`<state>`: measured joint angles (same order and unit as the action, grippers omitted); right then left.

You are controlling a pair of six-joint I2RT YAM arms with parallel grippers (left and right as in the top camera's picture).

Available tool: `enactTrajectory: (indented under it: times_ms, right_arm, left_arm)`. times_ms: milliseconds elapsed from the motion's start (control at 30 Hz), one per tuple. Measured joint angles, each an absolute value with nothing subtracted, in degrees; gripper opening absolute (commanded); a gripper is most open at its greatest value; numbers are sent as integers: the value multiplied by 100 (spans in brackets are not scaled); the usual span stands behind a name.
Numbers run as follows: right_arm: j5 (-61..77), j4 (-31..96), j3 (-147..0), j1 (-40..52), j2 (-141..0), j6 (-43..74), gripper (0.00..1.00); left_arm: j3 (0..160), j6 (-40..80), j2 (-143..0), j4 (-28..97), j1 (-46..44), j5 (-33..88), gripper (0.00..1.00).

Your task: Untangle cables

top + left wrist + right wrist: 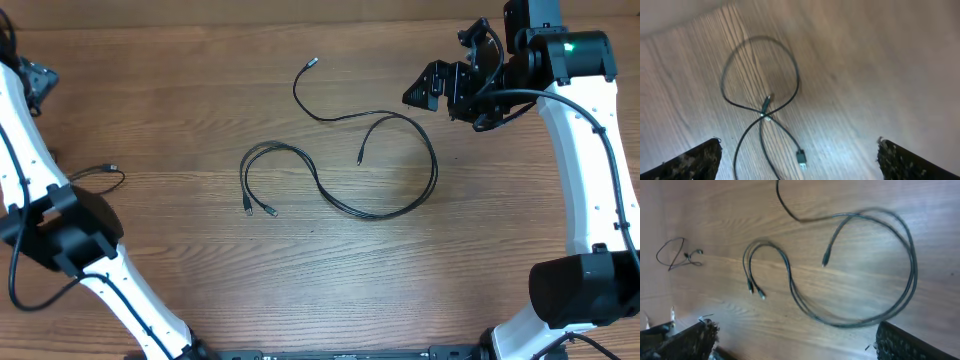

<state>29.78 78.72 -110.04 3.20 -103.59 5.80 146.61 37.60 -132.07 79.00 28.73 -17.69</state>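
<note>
Left of the right fingers (430, 90) and nearer, the long cables (375, 212) loop across the tabletop (200, 290). Those fingers are closest. The right fingers and the left fingers (690, 160) are open and empty.

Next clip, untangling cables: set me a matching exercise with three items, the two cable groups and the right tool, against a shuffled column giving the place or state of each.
Column one:
1. small looped cable
2. long cables
3. right tool

Column two:
A. in the centre, sweeping in a wide curve
B. at the far right, open, holding nothing
C. at the far left, crossed over itself

Pairs: 1-C, 2-A, 3-B
</note>
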Motion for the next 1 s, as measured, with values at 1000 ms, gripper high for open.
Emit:
enactTrajectory:
  times_ms: [1000]
  right_arm:
    - [1111, 7699, -11004, -1313, -10359, 1627, 100]
  left_arm:
    - [14656, -650, -12283, 9231, -2775, 996, 72]
